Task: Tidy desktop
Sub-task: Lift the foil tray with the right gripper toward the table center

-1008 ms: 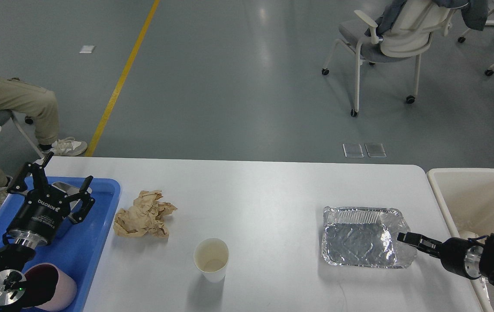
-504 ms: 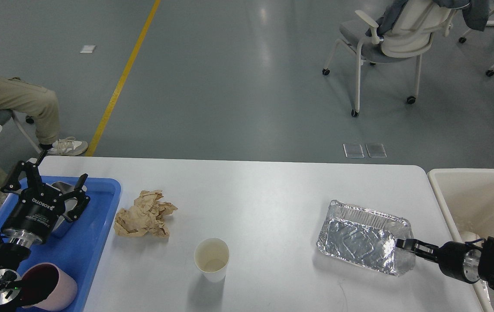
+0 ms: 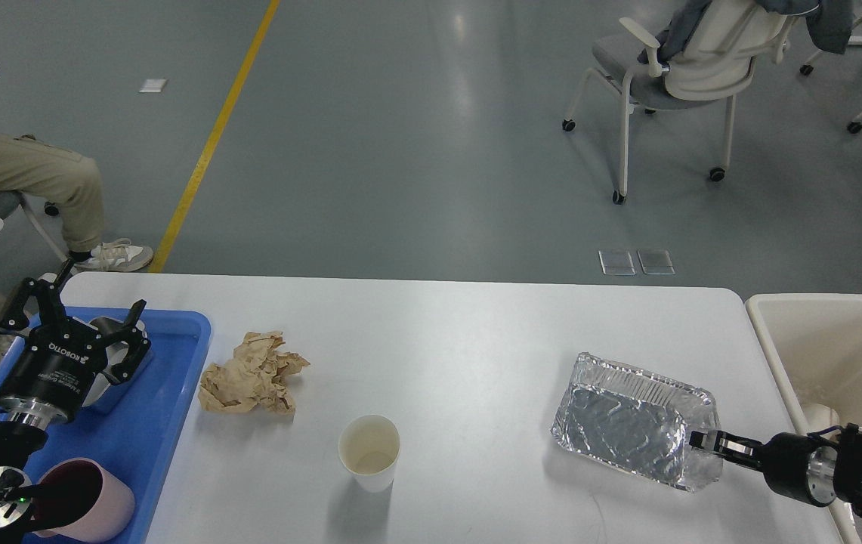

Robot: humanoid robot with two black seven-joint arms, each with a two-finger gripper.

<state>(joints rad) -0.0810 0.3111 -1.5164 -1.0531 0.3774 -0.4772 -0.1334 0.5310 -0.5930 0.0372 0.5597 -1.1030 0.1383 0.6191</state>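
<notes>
My right gripper [image 3: 696, 440] is clamped on the middle of the foil tray's right end, fingers pinched together on the crumpled rim. Compared with a second ago, the tray has turned: it then sat square to the table edge, and it now lies slanted, its left end swung toward the far side and its gripped right end drawn toward me and lower in view. Half a second ago it was already slanted; since then it has shifted a little further toward the near edge. The desktop [image 3: 461, 332] spans the whole middle of the view, with the blue tray [image 3: 174, 378] on its left end and the cream bin [image 3: 831, 332] just beside its right end. My left gripper [image 3: 72, 306] hovers over the far part of the blue tray with its fingers spread wide and holding nothing; it has drifted slightly left and farther away over the second. The crumpled brown paper [image 3: 251, 373] and the paper cup [image 3: 369, 452] sit where they were, well apart from the foil tray. A pink cup [image 3: 102, 506] lies in the near end of the blue tray, beside my left arm.
</notes>
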